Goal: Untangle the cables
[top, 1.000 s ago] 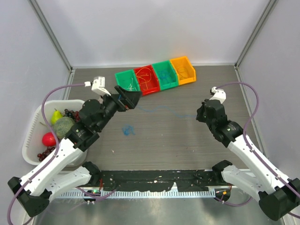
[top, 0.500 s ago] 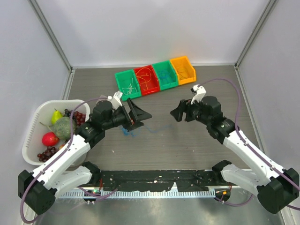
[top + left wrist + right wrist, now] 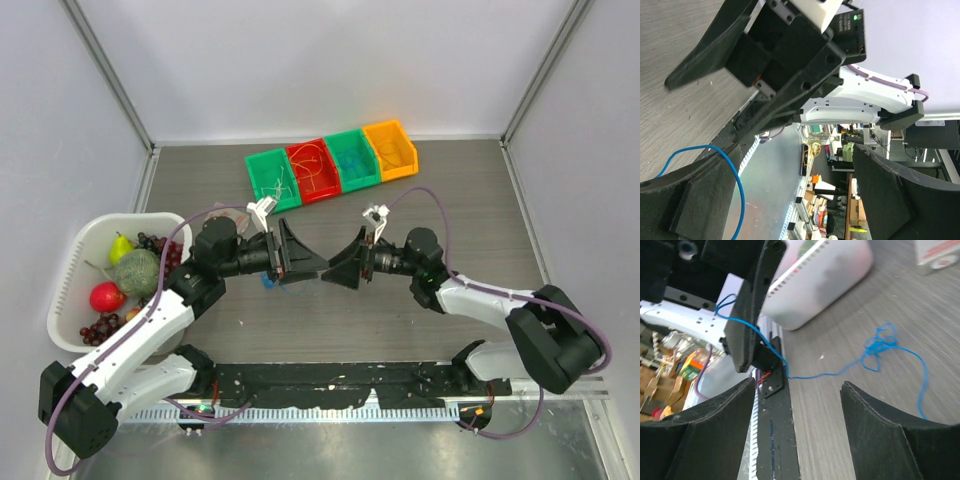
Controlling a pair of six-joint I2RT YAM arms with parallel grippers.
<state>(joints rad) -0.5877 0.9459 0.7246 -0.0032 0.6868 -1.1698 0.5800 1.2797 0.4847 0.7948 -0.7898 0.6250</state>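
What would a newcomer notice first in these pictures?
The left gripper and the right gripper, both open, face each other closely over the middle of the table. A thin blue cable hangs over one finger of the left gripper and runs to a small tangle on the table. Four coloured bins line the far side.

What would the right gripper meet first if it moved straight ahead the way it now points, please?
Most likely the left gripper. It faces the right gripper with jaws open, close ahead, and the blue cable is draped over one of its fingers. The exact gap is hard to judge.
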